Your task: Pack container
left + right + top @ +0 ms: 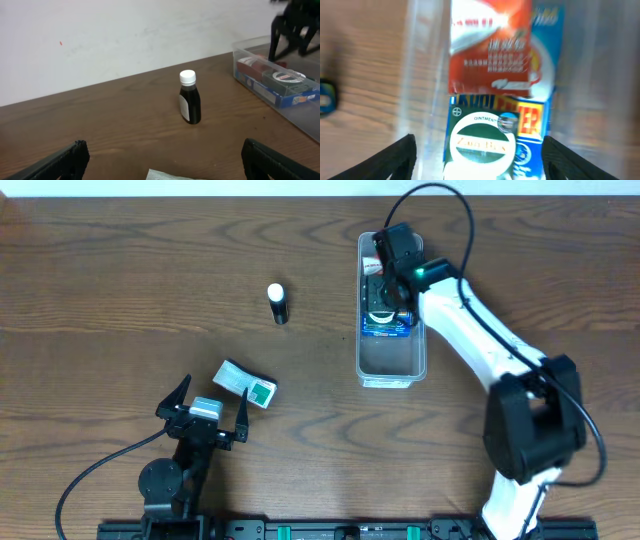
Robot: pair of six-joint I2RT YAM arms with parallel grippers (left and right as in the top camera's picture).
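The clear container [391, 365] is set right of centre, with a blue box [388, 329], a red-and-white box [492, 45] and a green ointment tin [480, 142] laid inside. The right gripper [479, 159] is held over its far end, jaws wide and empty. The left gripper [214, 390], jaws wide, is seen near left beside a white-and-green box [246, 383].

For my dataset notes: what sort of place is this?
Likely a robotics lab bench: a white robot arm over a wooden table, a plain white wall behind, and a clear container holding small boxes.
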